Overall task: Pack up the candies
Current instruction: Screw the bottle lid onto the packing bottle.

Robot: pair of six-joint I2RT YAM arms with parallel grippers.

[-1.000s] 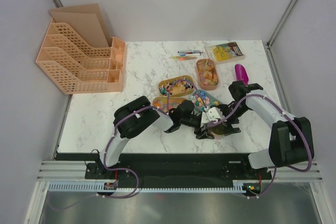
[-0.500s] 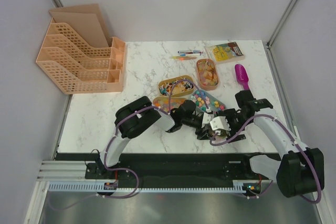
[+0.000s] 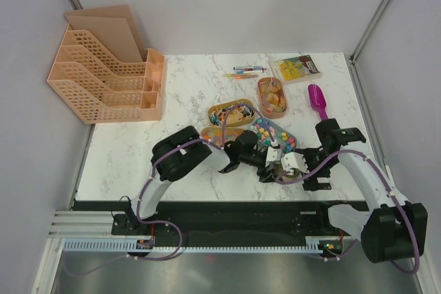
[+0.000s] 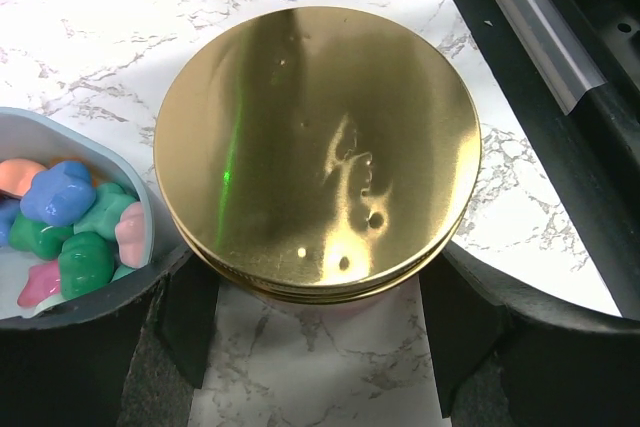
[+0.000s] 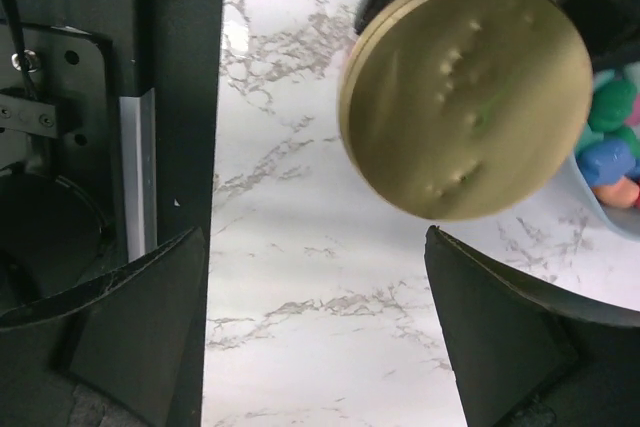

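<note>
A round gold lid (image 4: 320,147) tops a jar that stands on the marble. My left gripper (image 4: 320,322) is shut on the jar, and its fingers (image 4: 185,317) run under the lid's near rim on both sides. Pastel multicolour candies (image 4: 70,217) lie in a grey dish (image 4: 150,232) just behind the jar. My right gripper (image 5: 315,247) is open and empty over bare marble, and the gold lid (image 5: 465,97) sits beyond its tips. In the top view, candies fill the grey dish (image 3: 270,131) and two peach oval dishes (image 3: 272,96) (image 3: 233,113).
A magenta scoop (image 3: 318,100) lies right of the dishes. Pens (image 3: 246,71) and a flat yellow packet (image 3: 298,68) lie at the back. A peach file rack (image 3: 107,77) stands at the back left. The table's black front edge (image 4: 560,57) runs close by the jar.
My right arm has drawn back to the right, away from the jar, its elbow swinging out toward the table's right side. The left arm has held still.
</note>
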